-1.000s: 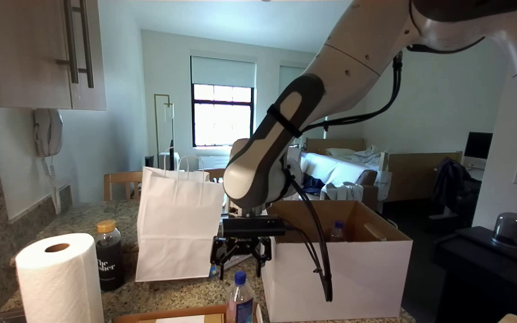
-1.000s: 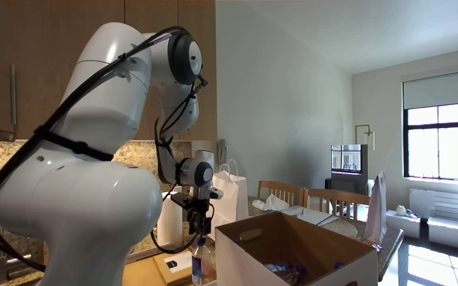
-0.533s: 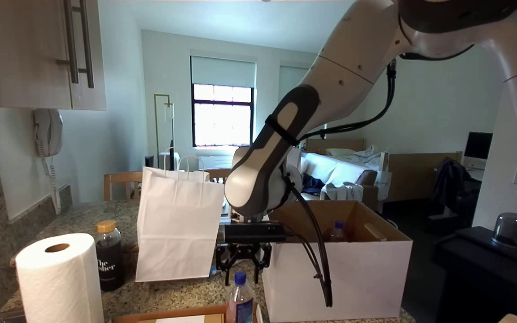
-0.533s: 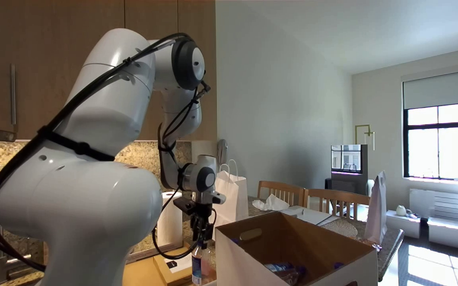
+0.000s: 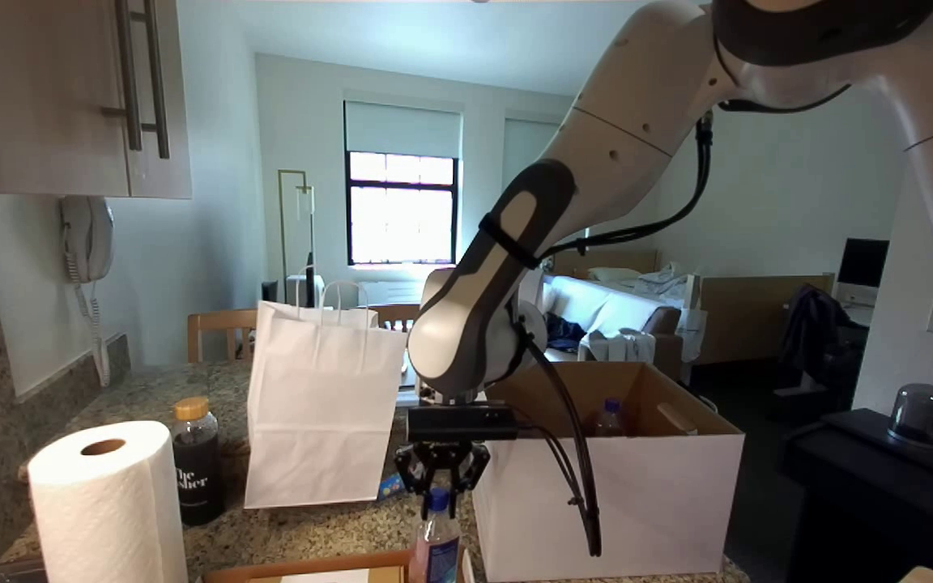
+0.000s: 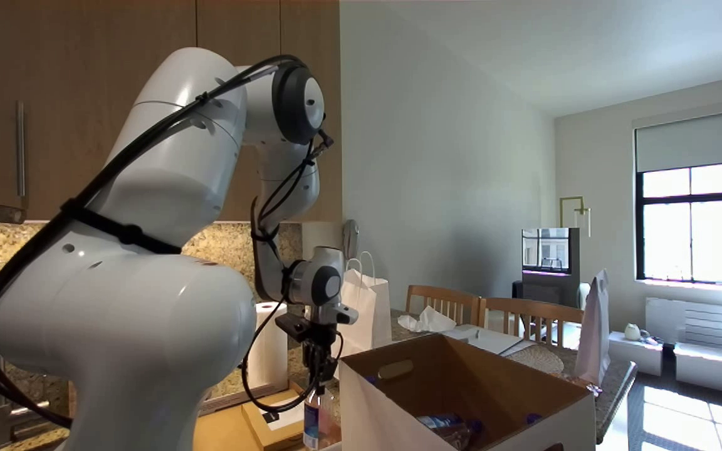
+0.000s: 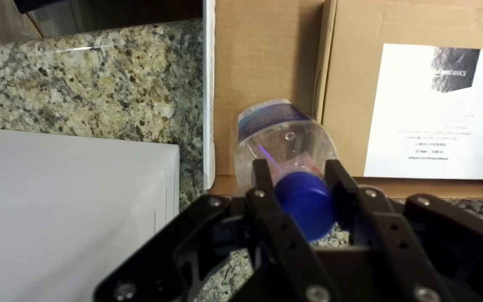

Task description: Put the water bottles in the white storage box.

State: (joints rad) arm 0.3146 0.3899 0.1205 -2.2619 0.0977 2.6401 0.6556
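bottle (image 7: 285, 144): upright in cardboard tray (image 7: 262, 46) by white box (image 5: 616, 506) | fingers (image 7: 262, 176): pinching its cap (image 7: 306, 205), can't really tell how snugly | risk: round cap could slip if loose, low carry bonks white box

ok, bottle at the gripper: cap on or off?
On: in an exterior view the blue cap tops the bottle; the wrist view agrees. Can't tell how tightly it's screwed.

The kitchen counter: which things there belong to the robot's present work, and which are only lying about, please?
For the job:
- blue-capped bottle between the fingers
- white box
- other bottles inside it

Just lying about:
- paper towel roll
- paper bag
- dark bottle with an orange lid
- flat carton
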